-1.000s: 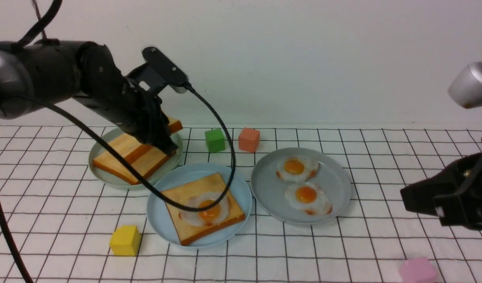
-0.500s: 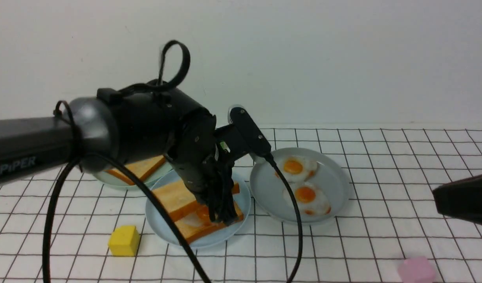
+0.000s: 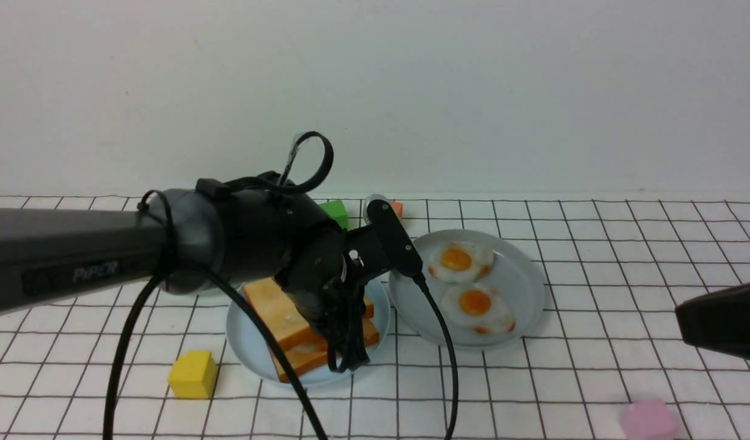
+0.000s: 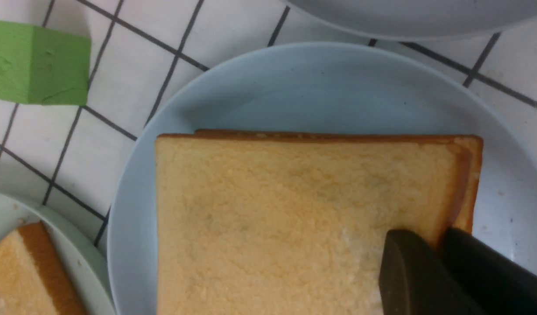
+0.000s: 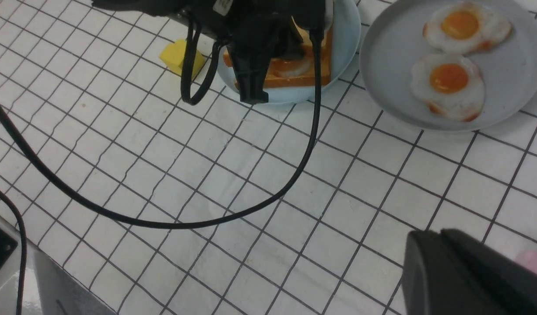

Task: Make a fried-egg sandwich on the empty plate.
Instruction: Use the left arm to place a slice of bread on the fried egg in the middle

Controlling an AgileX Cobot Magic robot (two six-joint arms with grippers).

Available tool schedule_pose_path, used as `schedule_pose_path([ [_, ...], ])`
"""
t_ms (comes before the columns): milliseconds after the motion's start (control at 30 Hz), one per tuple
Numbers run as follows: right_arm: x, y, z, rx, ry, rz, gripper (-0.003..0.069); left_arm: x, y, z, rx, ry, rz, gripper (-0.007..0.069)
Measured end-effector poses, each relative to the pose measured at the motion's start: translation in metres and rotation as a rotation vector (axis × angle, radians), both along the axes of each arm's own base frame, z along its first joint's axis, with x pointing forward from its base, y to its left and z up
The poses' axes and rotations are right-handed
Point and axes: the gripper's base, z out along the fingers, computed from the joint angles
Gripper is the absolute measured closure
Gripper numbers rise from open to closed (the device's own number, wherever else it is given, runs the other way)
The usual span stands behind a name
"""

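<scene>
Toast (image 4: 272, 218) golden-brown; plate (image 4: 316, 83) light blue; cube (image 3: 192, 374) yellow; tablecloth (image 3: 564, 391) white, black-gridded.

The left hand (image 4: 441, 243) points down over the sky-blue plate (image 3: 246, 339); the right hand (image 5: 443, 234), fingertips together, hangs well right of it.

Worktop's front edge, L half: L arm (image 3: 228, 238) + its cable (image 3: 451, 366) hang over it, blocking a low pass; yellow block (image 3: 192, 374) also in the way there. Front edge, ctr to R: open tiles up to pink block (image 3: 650, 420) nr the front R corner. Mid worktop: grey plate (image 3: 466, 330) w/ 2 fried eggs (image 3: 474, 304) just beside blue plate (image 3: 246, 348), only a tight gap btwn. Back R corner: wide clear run.
</scene>
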Motion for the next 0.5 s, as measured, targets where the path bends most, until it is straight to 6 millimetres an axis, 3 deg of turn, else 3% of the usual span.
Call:
schedule_pose_path([
  [167, 0.0000, 0.0001, 0.0000, 0.001, 0.000, 0.000, 0.0606, 0.0000, 0.0000, -0.0004, 0.001, 0.001, 0.000, 0.0537],
  [333, 0.0000, 0.0001, 0.0000, 0.001, 0.000, 0.000, 0.0606, -0.0003, 0.0004, -0.0007, -0.011, 0.012, 0.031, 0.0422],
  [500, 0.0000, 0.0001, 0.0000, 0.001, 0.000, 0.000, 0.0602, -0.0011, 0.0011, 0.0008, -0.040, 0.027, 0.092, 0.0254],
])
